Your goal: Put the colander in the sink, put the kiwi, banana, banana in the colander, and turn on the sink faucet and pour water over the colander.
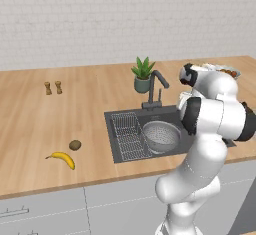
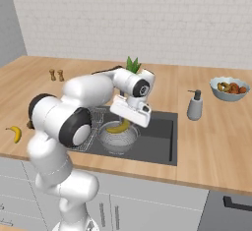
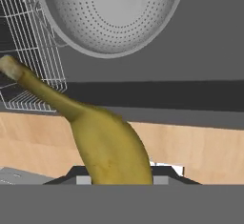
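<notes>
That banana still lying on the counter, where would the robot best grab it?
Probably across the thick middle of the banana, coming straight down from above. It lies flat on the counter, and its curved body tapers toward both ends, so the middle gives the fingers the fullest hold. The kiwi sits apart from it, out of the way.

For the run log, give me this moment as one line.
gripper: shut on banana | short of colander in sink | kiwi, other banana on counter | faucet untouched
</notes>
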{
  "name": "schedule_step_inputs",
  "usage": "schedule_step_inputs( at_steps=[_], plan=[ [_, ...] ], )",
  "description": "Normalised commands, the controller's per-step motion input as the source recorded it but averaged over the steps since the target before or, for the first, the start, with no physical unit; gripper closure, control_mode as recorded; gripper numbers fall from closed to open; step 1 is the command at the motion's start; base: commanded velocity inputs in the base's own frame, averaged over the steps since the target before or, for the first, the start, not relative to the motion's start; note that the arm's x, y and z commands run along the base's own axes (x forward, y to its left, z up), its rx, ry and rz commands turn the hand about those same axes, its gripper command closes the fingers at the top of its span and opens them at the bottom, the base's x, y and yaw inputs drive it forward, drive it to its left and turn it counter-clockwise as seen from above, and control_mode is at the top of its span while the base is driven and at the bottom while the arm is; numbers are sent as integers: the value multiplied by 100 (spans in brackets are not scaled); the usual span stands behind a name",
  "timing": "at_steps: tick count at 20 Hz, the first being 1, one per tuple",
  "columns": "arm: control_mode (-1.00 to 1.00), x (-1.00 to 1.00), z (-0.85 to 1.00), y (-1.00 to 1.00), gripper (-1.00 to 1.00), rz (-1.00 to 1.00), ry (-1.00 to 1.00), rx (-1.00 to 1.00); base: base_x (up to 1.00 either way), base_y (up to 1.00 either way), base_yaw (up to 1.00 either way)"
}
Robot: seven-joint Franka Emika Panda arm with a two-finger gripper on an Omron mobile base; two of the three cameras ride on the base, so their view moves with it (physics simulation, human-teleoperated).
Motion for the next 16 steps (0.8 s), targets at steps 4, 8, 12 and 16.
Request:
schedule_step_inputs(
  at_steps=[4,8,12,16],
  plan=[
    [-100,34,-25,10,100,-2,0,21,0,0,0],
    [-100,44,-14,5,100,-4,0,7,0,0,0],
    [-100,47,-15,23,100,-10,0,0,0,0,0],
    [-100,29,-31,7,100,-8,0,0,0,0,0]
  ],
)
